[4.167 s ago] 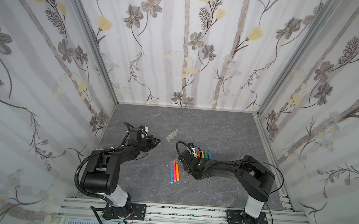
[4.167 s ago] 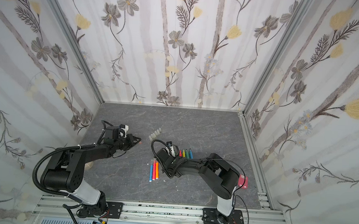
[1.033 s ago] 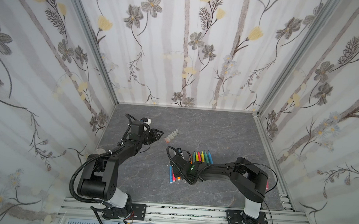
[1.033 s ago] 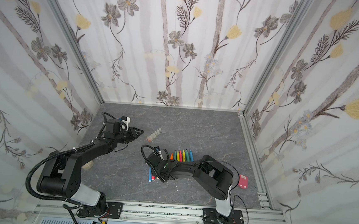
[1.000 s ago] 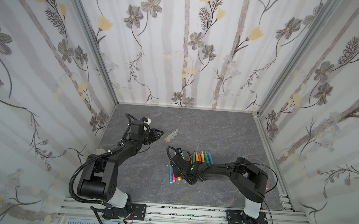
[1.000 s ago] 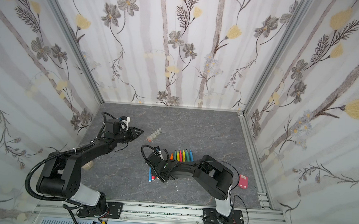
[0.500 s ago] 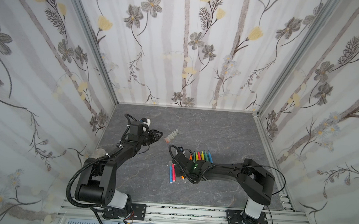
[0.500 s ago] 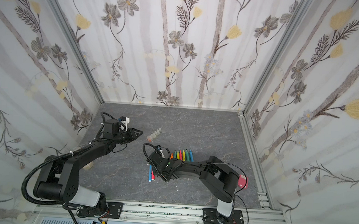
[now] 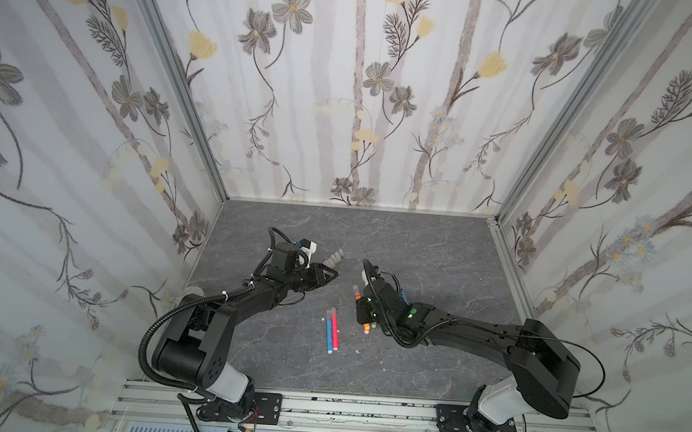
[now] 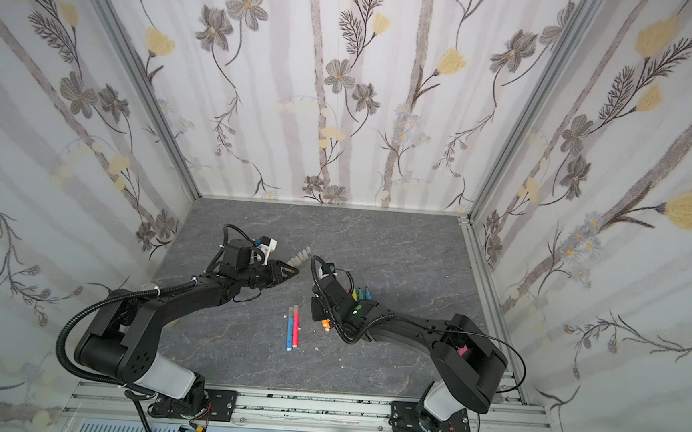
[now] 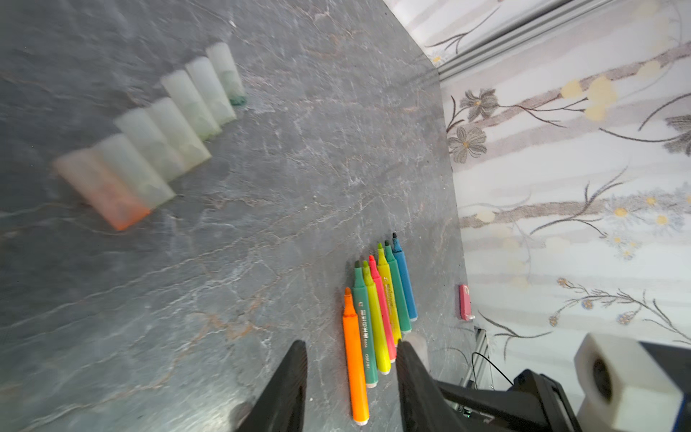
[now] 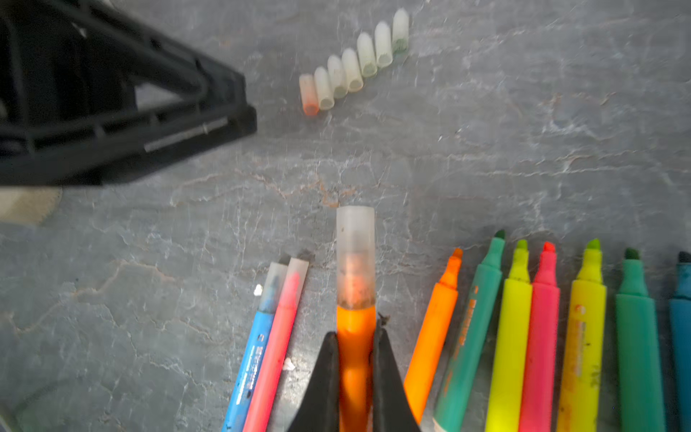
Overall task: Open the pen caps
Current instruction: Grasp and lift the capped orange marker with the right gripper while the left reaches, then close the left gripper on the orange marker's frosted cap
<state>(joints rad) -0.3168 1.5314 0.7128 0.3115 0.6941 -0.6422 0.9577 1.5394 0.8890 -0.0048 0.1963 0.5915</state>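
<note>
My right gripper point(image 12: 355, 344) is shut on the barrel of an orange pen point(image 12: 355, 329), whose translucent pen cap point(image 12: 355, 254) is still on and points away from the fingers. In both top views this gripper point(image 9: 362, 310) point(image 10: 321, 307) sits mid-table. Left of it, a blue and a pink pen point(image 12: 265, 336) point(image 9: 333, 328) lie capped. Several uncapped pens point(image 12: 542, 318) point(image 11: 381, 306) form a row on its other side. Several loose pen caps point(image 12: 353, 63) point(image 11: 160, 138) point(image 9: 335, 258) lie in a line. My left gripper point(image 11: 351, 348) point(image 9: 332, 273) point(image 10: 292, 272) is open and empty beside them.
A small pink object point(image 11: 464, 303) lies near the right rail. White specks point(image 12: 258, 290) dot the grey stone-pattern table point(image 9: 437, 252). Floral walls close in the back and both sides.
My right gripper has shut on the orange pen that lay beside the blue and pink ones and carried it a little toward the back. My left gripper has opened slightly and shifted toward the middle.
</note>
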